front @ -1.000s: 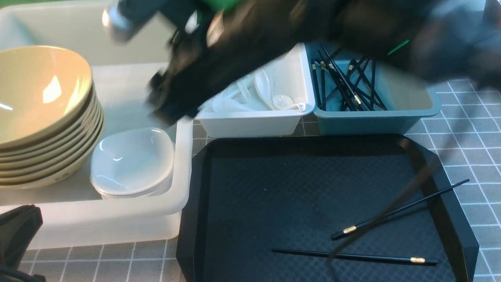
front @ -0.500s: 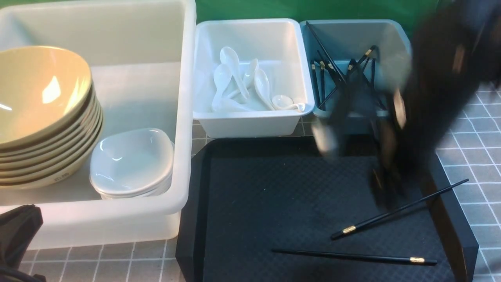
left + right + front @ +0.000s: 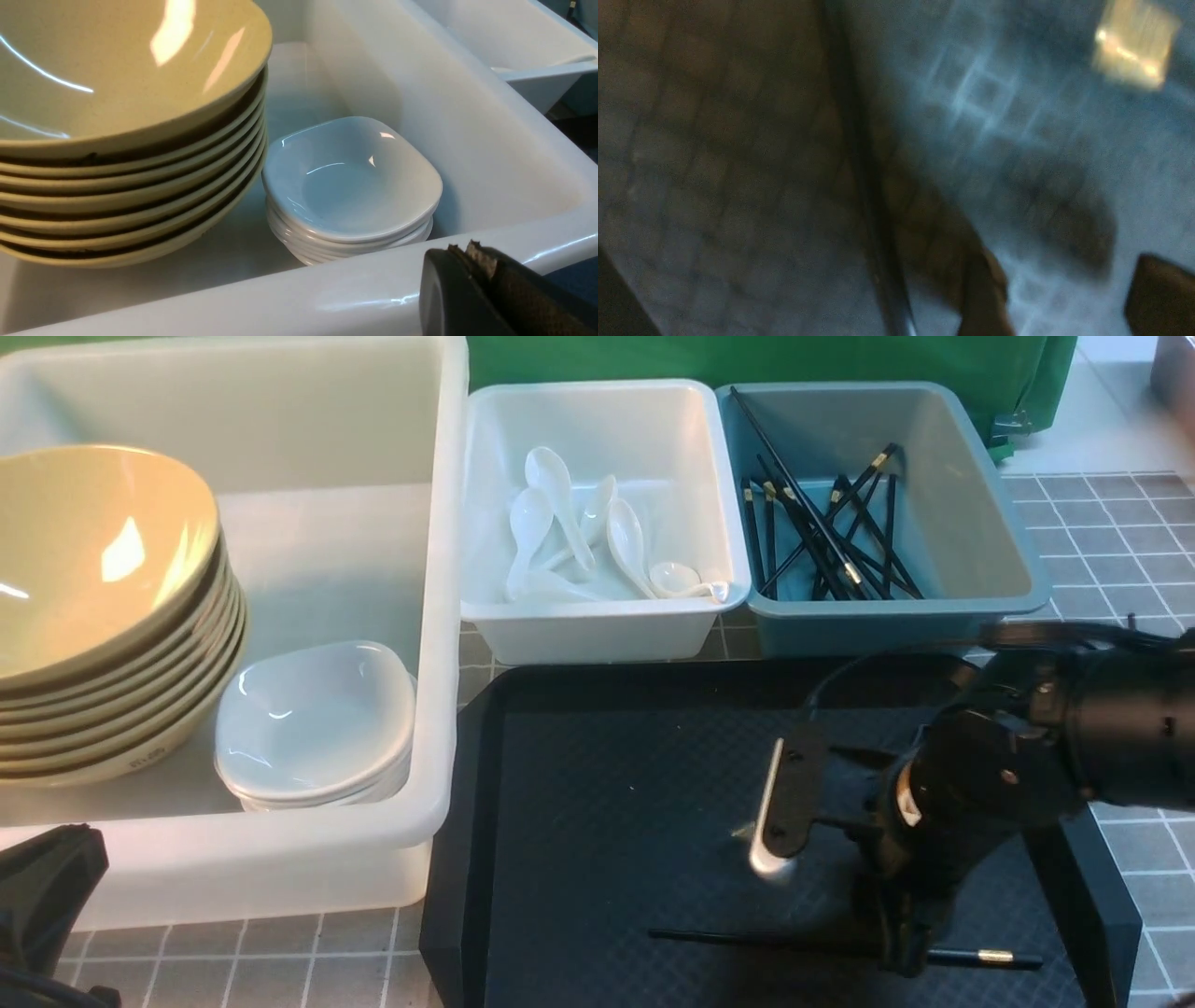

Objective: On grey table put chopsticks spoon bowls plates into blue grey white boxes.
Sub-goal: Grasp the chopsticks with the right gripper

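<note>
Front view: on the grey table we see the tub at left, with the bowls stacked in its left part and the plates stacked just beside them, near its front wall. The white bin sits right of the tub and holds the spoons. The blue bin is just beside it and holds a heap of chopsticks. The black tray lies in front of both bins. One loose chopstick lies across the tray's near part, gold band to the right. The right arm reaches in over the tray's right side with the right jaws pointing down at that chopstick. We cannot tell from here if they touch it. Left wrist view: the left jaws are closed on nothing, high and just outside the tub's near wall, with the plates and bowls beyond. Right wrist view: it is heavily blurred. The two fingers of the right jaws stand apart over the tray with nothing gripped, and the chopstick runs beside them, outside the gap.
</note>
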### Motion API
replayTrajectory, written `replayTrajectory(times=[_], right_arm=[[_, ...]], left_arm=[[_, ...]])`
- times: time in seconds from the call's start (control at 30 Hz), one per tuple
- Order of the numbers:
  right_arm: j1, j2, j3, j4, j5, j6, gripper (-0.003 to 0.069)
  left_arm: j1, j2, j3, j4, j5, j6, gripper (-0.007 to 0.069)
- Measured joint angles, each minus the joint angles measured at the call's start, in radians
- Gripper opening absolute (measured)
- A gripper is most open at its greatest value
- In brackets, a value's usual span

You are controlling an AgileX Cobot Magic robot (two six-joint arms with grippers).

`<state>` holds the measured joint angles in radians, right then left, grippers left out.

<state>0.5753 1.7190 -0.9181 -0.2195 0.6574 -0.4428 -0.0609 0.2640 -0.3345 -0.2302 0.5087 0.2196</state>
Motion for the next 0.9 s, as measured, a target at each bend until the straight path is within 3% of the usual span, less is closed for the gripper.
replayTrajectory(times=[0.07,0.13,0.17,0.2,0.33,0.5,0.63,0.73,0.9], right_arm=[[0.000,0.011,-0.019,0.007,0.025,0.000,0.0330],[0.000,0.025,-0.050,0.005,0.055,0.004,0.0208],[0.000,0.027,-0.053,0.005,0.058,0.004,0.0197],[0.000,0.028,-0.080,0.003,0.081,0.006,0.0113],[0.000,0.004,-0.165,0.030,0.134,0.009,0.0034],[0.000,-0.017,-0.243,0.099,0.163,0.012,0.0036],[0.000,0.008,-0.259,0.182,0.139,0.022,0.0087],[0.000,0.073,-0.267,0.220,0.073,0.031,0.0216],[0.000,0.168,-0.270,0.220,-0.007,0.071,0.0328]], left_arm=[[0.000,0.000,0.000,0.000,-0.002,0.000,-0.0011],[0.000,0.000,0.000,0.000,-0.002,0.000,-0.0011],[0.000,0.000,0.000,0.000,-0.002,0.000,-0.0011],[0.000,0.000,0.000,0.000,-0.002,0.000,-0.0011],[0.000,0.000,0.000,0.000,-0.002,0.000,-0.0011],[0.000,0.000,0.000,0.000,-0.002,0.001,-0.0011],[0.000,0.000,0.000,0.000,-0.002,0.004,-0.0011],[0.000,0.000,0.000,0.000,-0.002,0.004,-0.0011],[0.000,0.000,0.000,0.000,-0.002,0.004,-0.0011]])
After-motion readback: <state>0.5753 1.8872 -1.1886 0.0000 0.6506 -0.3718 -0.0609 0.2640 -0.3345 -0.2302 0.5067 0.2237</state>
